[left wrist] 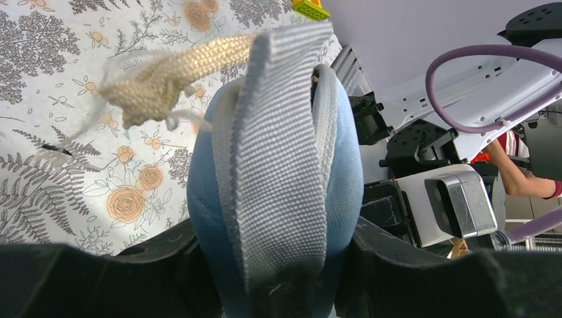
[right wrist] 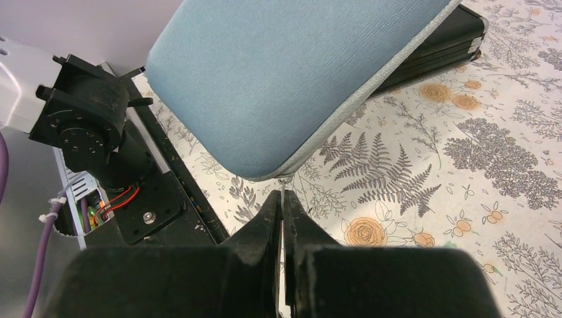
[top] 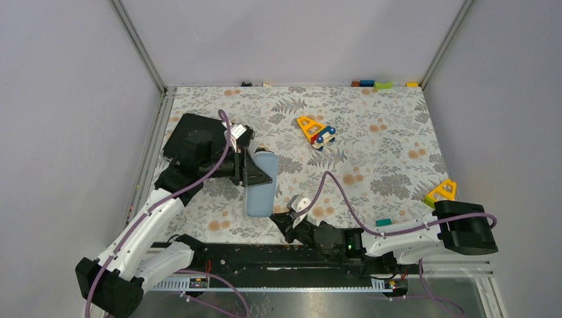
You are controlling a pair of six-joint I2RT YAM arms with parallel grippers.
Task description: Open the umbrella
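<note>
The umbrella's peach-tan canopy, shaft and knob are hidden in every view. A blue-grey fabric sleeve (top: 260, 185) with a grey webbing band (left wrist: 278, 152) is held off the table by my left gripper (top: 255, 173), whose jaws are shut on its sides (left wrist: 278, 265). A frayed tan cord (left wrist: 166, 73) sticks out at the sleeve's far end. My right gripper (top: 286, 215) is at the sleeve's near end (right wrist: 285, 73). It is shut (right wrist: 283, 199) on a thin white string hanging from the sleeve's edge.
A flat black case (top: 192, 136) lies at the back left under my left arm, and also shows behind the sleeve (right wrist: 437, 46). A yellow toy (top: 315, 130) lies mid-table. A yellow piece (top: 442, 191) and a teal block (top: 383, 222) lie right. Small blocks (top: 374, 84) line the back wall.
</note>
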